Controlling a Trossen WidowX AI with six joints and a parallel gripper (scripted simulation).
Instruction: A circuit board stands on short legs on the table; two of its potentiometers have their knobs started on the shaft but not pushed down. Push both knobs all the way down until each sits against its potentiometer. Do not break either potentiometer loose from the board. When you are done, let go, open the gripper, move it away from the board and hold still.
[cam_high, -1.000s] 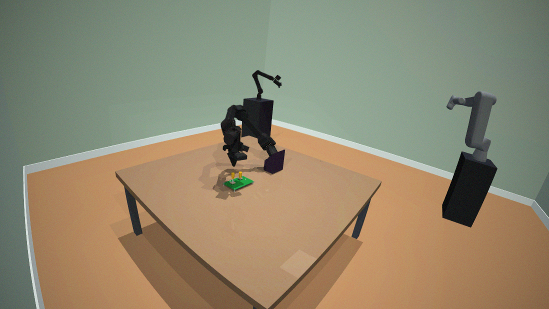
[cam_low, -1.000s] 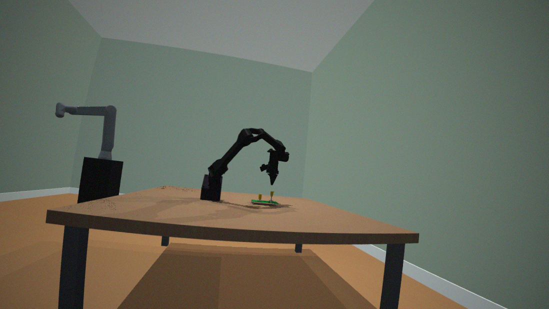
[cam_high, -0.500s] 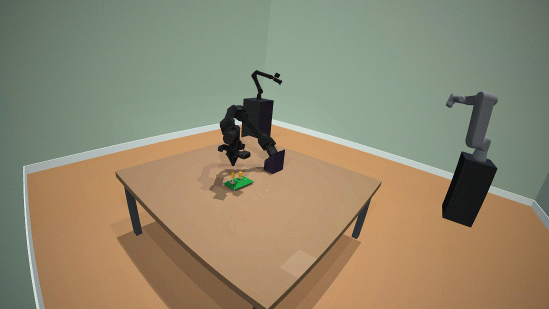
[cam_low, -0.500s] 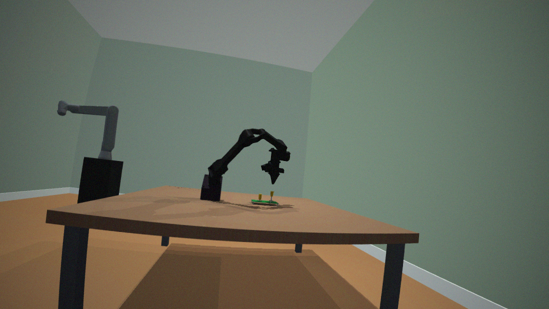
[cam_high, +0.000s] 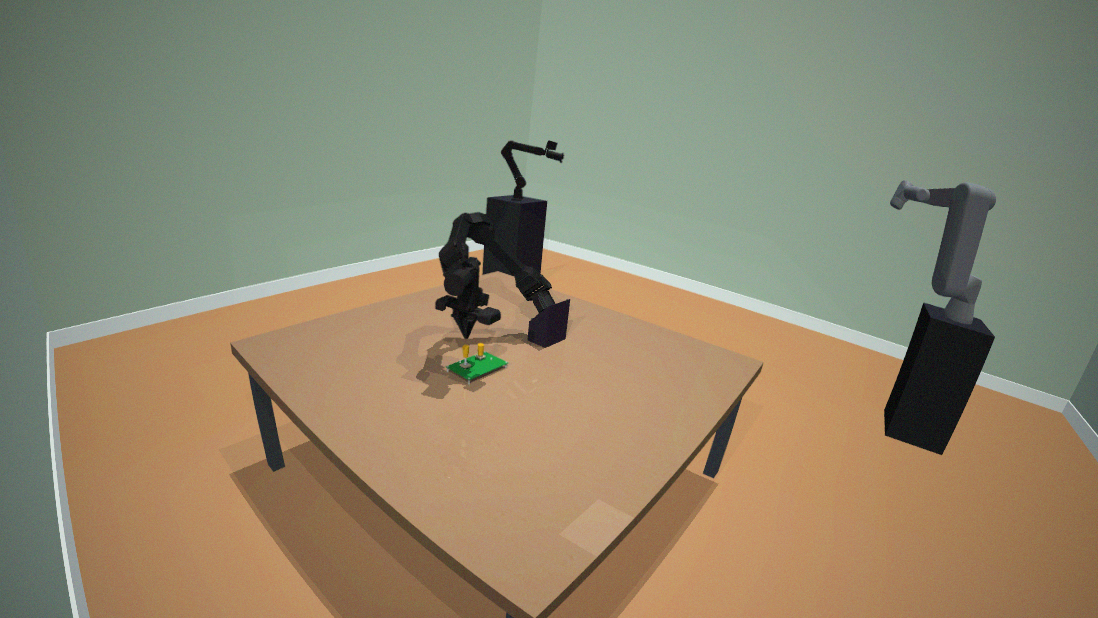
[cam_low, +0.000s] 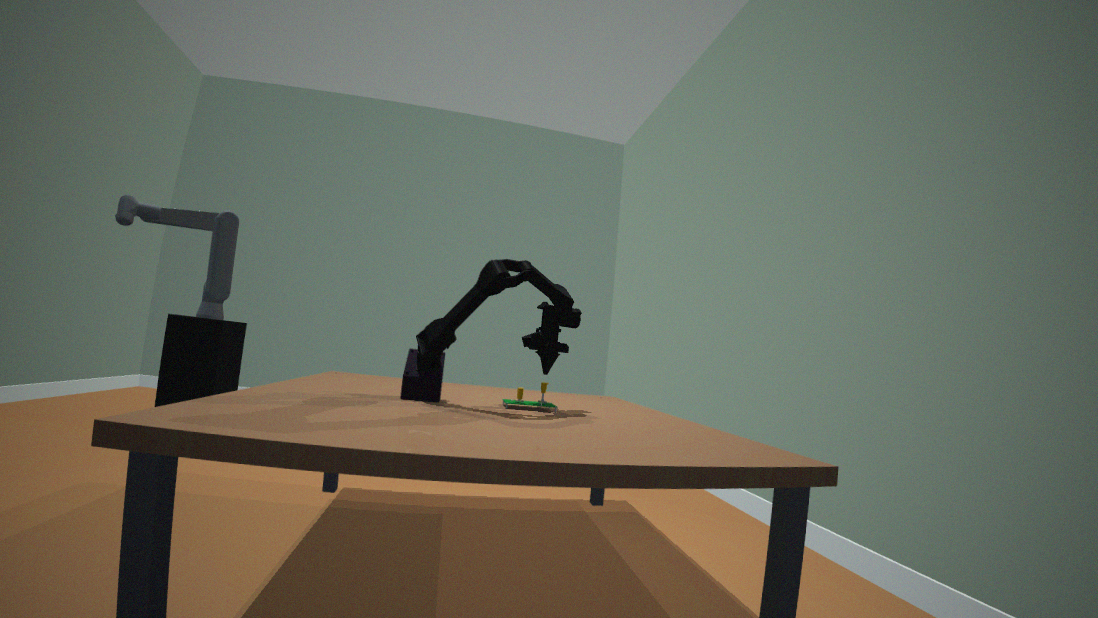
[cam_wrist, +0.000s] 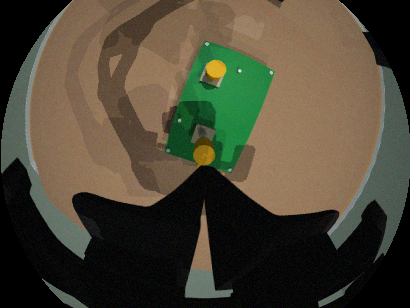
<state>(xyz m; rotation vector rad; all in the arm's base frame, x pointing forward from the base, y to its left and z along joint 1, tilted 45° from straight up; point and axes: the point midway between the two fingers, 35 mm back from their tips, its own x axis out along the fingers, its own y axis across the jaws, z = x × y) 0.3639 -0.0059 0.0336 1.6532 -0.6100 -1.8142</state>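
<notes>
black gripper, fingertips together, just above the taller yellow knob

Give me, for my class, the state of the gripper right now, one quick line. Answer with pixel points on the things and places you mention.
Gripper (cam_high: 465, 337) (cam_low: 546, 373) (cam_wrist: 205, 171): closed, holding nothing, its tips above the taller-standing yellow knob (cam_high: 465, 350) (cam_low: 544, 387) (cam_wrist: 204, 155).

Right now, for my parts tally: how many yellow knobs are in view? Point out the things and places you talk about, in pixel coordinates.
2: one high on its shaft (cam_high: 465, 350) (cam_low: 544, 388) (cam_wrist: 204, 155), beneath the gripper (cam_high: 465, 336) (cam_low: 546, 373) (cam_wrist: 205, 171); the lower one (cam_high: 480, 350) (cam_low: 520, 393) (cam_wrist: 216, 70) beside it.
</notes>
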